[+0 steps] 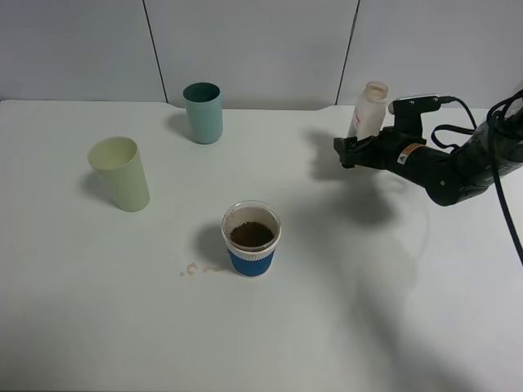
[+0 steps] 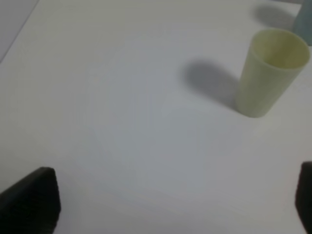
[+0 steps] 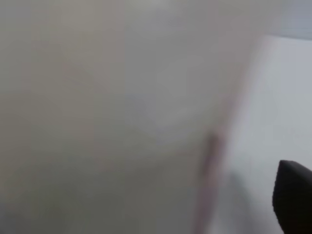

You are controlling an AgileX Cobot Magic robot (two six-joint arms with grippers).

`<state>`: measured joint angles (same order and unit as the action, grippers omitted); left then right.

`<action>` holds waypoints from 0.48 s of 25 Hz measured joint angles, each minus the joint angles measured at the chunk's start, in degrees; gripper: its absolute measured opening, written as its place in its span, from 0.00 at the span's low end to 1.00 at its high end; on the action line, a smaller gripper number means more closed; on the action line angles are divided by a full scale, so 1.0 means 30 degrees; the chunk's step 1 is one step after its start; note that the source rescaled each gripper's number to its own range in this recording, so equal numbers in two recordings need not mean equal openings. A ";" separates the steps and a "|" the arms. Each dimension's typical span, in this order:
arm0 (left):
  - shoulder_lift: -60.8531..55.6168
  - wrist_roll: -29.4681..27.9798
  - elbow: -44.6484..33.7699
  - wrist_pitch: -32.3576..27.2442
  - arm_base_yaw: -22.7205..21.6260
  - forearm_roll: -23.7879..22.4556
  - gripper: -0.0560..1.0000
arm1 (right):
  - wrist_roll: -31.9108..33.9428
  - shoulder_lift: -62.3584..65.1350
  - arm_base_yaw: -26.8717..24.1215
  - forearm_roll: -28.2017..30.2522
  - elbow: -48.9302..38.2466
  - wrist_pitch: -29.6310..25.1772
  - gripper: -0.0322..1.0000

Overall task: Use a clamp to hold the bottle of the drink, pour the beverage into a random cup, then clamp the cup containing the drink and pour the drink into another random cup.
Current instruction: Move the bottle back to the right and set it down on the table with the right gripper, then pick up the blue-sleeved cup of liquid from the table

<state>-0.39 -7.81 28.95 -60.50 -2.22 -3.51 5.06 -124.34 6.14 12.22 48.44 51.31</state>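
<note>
White table (image 1: pixel 392 327): right gripper (image 1: pixel 347 153) jaws spread beside the light bottle (image 1: pixel 372 106); left gripper (image 2: pixel 170 200) spread, empty. Blue-sleeved cup (image 1: pixel 252 241) — well apart, open-topped, probably spill-prone — you should grip its ribbed sleeve.

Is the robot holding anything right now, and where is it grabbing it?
Probably nothing. The left pincer is open and empty. The right pincer sits at the lower half of the bottle, but its visible finger stands off it.

The right arm (image 1: pixel 458 167) reaches in from the right, bent at the elbow, with the right gripper (image 1: pixel 346 152) pointing left and its jaws parted. The left gripper (image 2: pixel 168 202) tilts downward, its 2 fingers (image 2: pixel 31 201) spread wide.
</note>
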 joint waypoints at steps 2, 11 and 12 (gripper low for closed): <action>0.0000 0.0000 0.0000 0.0000 0.0000 0.0000 0.90 | 0.0022 0.0463 0.0000 -0.0187 0.0000 -0.0230 0.87; 0.0000 0.0000 0.0000 0.0000 0.0000 0.0000 0.90 | 0.0040 0.2289 0.0000 -0.0297 0.0009 -0.2012 0.90; 0.0000 0.0000 0.0000 0.0000 0.0000 0.0000 0.90 | 0.0040 0.2434 0.0000 -0.0297 0.0009 -0.2060 0.91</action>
<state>-0.39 -7.81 28.95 -60.50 -2.22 -3.51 5.18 -117.04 6.14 11.33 48.47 45.13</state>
